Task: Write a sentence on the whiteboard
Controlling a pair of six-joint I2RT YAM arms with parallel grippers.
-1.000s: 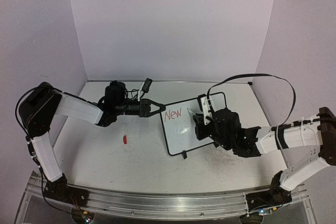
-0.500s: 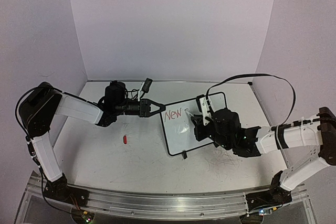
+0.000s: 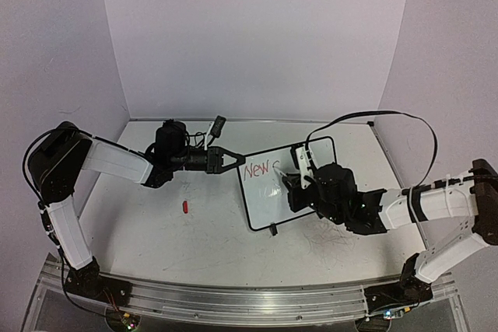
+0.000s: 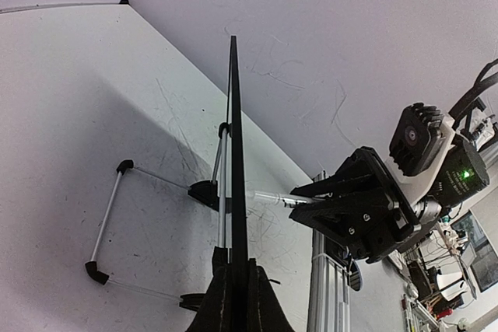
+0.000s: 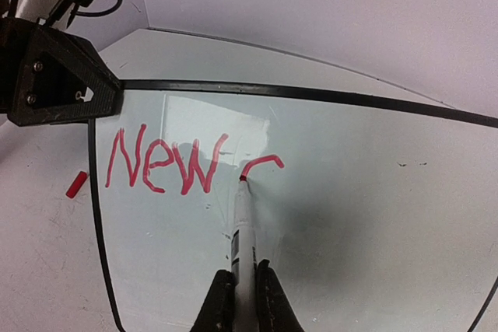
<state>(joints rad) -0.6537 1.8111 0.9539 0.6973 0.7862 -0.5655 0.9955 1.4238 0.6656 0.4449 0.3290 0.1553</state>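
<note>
The left fingers [image 3: 233, 159] [image 4: 236, 295] are pressed shut on the left edge of the whiteboard [image 3: 268, 201] [image 5: 373, 215], just as they were a second ago. What has changed lies to their right. After the red word "New" [image 3: 257, 169] [image 5: 165, 162] there is now a fresh curved stroke [image 5: 263, 164], and the right arm has slid a little to the left and down the board. The right fingers [image 3: 300, 182] [image 5: 243, 289] pinch a white marker [image 3: 299, 159] [image 5: 242, 227], and its red tip touches the board at the lower end of that stroke.

To the left of and below the left fingers, the surface [image 3: 156, 239] lies open, with only a small red cap [image 3: 185, 207] [image 5: 75, 184] on it. Beyond the marker tip to the right, bare white board runs on to the black frame. The top edge is near above the writing.

In the left wrist view the board is seen edge-on, so no writing shows there, and its wire stand [image 4: 107, 211] reaches out to the left. From above, the right wrist covers the board's right part. The right wrist view cuts off the board's lower edge and the marker's rear end.
</note>
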